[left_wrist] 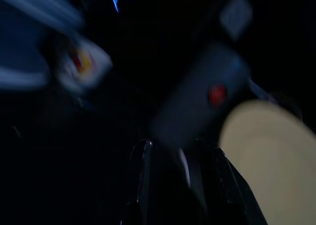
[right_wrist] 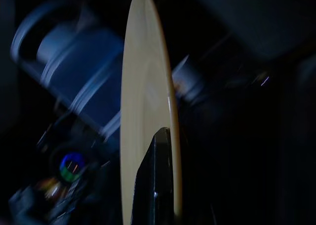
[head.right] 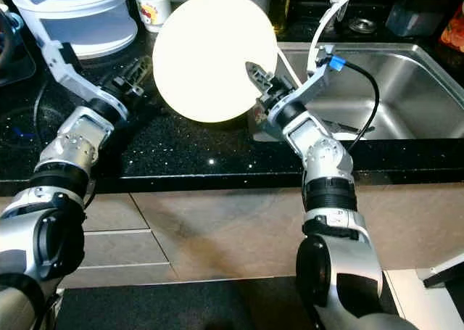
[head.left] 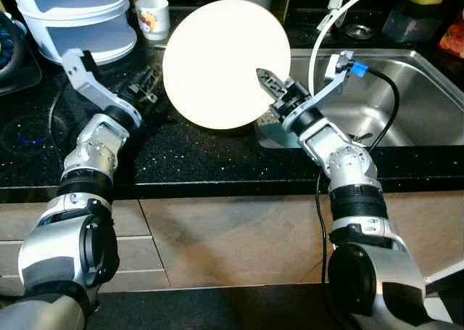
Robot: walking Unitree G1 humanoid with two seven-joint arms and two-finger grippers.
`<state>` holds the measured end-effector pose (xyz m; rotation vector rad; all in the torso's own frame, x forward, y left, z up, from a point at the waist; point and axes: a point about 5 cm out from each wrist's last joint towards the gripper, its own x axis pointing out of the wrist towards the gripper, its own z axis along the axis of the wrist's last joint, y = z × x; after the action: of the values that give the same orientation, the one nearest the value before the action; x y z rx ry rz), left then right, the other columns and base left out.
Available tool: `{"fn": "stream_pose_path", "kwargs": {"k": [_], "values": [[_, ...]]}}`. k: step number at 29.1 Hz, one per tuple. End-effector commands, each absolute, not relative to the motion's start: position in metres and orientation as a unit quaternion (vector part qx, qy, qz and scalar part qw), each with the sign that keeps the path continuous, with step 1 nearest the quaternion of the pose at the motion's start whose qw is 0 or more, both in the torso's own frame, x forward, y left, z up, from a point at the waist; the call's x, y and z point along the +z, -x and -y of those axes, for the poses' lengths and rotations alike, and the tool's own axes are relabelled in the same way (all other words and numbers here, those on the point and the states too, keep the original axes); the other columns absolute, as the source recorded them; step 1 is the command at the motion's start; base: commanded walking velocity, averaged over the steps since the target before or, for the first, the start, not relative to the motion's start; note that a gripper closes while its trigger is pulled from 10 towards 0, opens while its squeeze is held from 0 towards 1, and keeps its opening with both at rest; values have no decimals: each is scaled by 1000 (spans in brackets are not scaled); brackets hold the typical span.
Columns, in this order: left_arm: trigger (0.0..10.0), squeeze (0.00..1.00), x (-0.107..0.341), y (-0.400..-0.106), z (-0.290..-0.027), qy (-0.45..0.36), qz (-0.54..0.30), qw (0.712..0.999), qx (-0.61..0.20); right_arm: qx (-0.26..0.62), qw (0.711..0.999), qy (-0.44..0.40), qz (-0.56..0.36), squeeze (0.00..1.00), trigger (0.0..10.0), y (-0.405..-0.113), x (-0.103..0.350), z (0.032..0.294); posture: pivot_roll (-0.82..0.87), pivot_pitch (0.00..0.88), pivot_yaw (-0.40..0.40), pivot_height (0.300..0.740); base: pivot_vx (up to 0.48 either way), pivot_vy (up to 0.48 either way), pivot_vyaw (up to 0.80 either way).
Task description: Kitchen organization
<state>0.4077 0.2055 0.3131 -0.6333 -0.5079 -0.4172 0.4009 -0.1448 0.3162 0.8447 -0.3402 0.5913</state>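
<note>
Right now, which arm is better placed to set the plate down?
The right: its claw already grips the white plate by its edge beside the sink. The left claw is held apart above the counter.

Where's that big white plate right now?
The white plate is held up by the right gripper at its right edge, above the black counter just left of the sink, with the cartoon mug behind it.

Overexposed plate [head.left: 225,62]; dark, blurred wrist views
</note>
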Motion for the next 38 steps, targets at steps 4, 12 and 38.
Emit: {"fn": "stream_pose_path", "kwargs": {"k": [4,12,38], "values": [[10000,0,327,-408,-191,307,262,882,-242,165,869,-404,233,0,0,-406,332,185,12,206,14,740,0,0,0],[10000,0,306,-403,-113,19,165,894,-416,76,952,-175,241,0,0,-409,334,194,7,199,22,740,0,0,0],[10000,0,256,-391,-63,-180,34,829,-529,29,975,158,151,0,1255,-420,293,174,4,189,20,740,0,0,0]]}}
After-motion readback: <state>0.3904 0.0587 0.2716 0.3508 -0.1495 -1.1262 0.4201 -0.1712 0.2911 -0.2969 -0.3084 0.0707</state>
